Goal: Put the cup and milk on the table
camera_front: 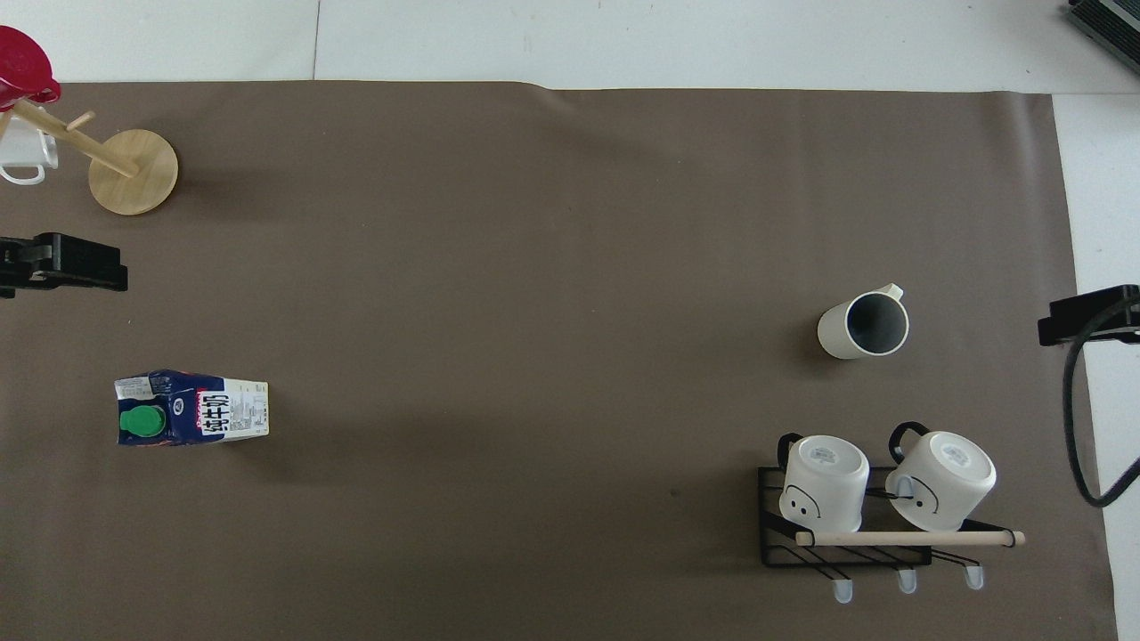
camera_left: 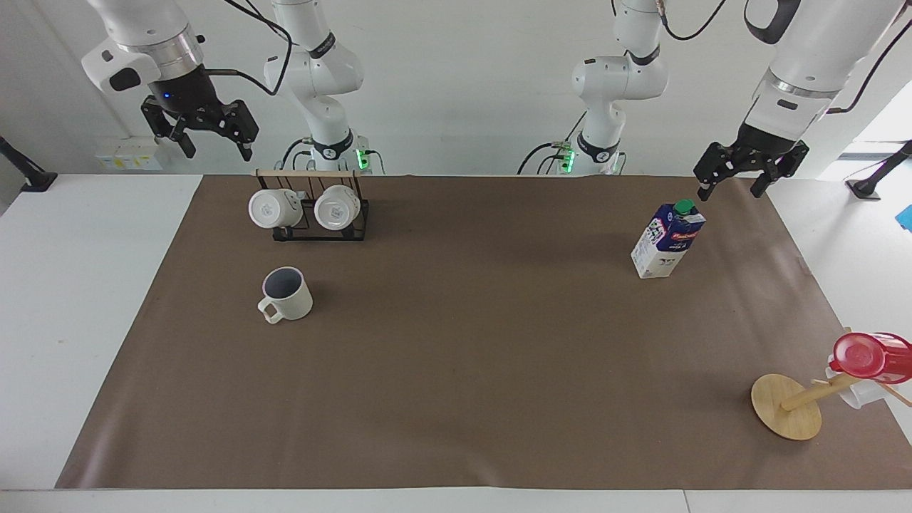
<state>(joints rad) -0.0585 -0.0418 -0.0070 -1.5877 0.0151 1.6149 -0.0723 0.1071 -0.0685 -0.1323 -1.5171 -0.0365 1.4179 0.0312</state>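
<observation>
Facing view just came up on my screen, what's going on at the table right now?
Nothing is being handled at this moment. The cup stands upright on the brown paper of the table, a little farther from the robots than the black rack holding two white mugs. The milk stands upright toward the left arm's end. The left gripper hangs open and empty above the milk; the right gripper hangs open and empty, raised near the rack. Both items look already set down.
</observation>
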